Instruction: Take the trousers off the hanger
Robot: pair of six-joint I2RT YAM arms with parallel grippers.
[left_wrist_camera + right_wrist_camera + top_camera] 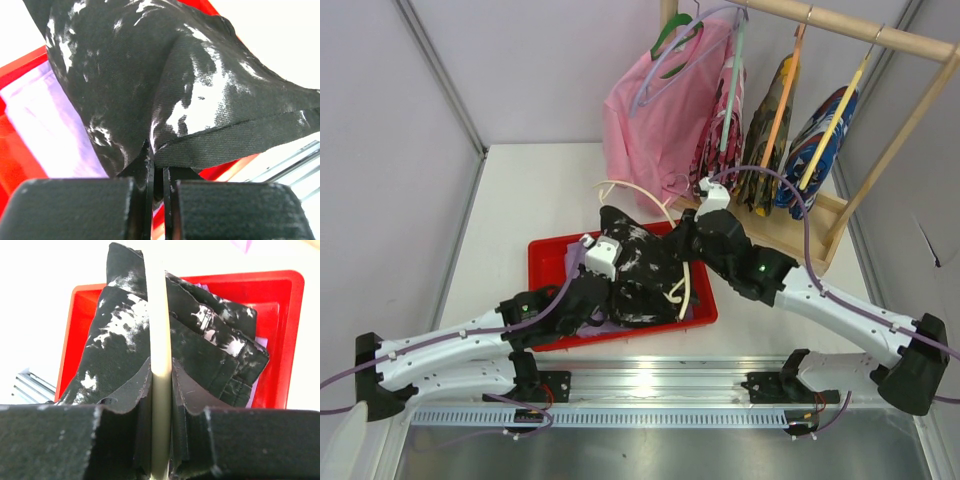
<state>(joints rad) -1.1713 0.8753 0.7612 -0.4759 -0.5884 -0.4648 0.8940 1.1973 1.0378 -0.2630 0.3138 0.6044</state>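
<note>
Black speckled trousers [638,272] sit heaped at centre frame in the top view, spread over the red tray [548,252] and reaching past its far rim. From the R wrist cam I see them lying under the cream hanger [160,330], whose bar runs straight up the middle of that view w/ black cloth falling on both sides. In the top view, bits of the hanger poke out above and at the right of the heap. The pale lavender trousers [45,125] lie flat in the tray under the black pair, at mid left of the L wrist view. L gripper [157,175] has its jaws pinched tight on a fold of the black cloth at lower centre, w/ the fabric rising away above the fingers. R gripper [161,405] is clamped on the hanger's bar, jaws nearly together w/ only the bar betw. the pads. At upper right of the top view stands a wooden rack [840,24] w/ a pink shirt [640,120] and patterned garments [825,140] hanging on it, apart from the tray.
</note>
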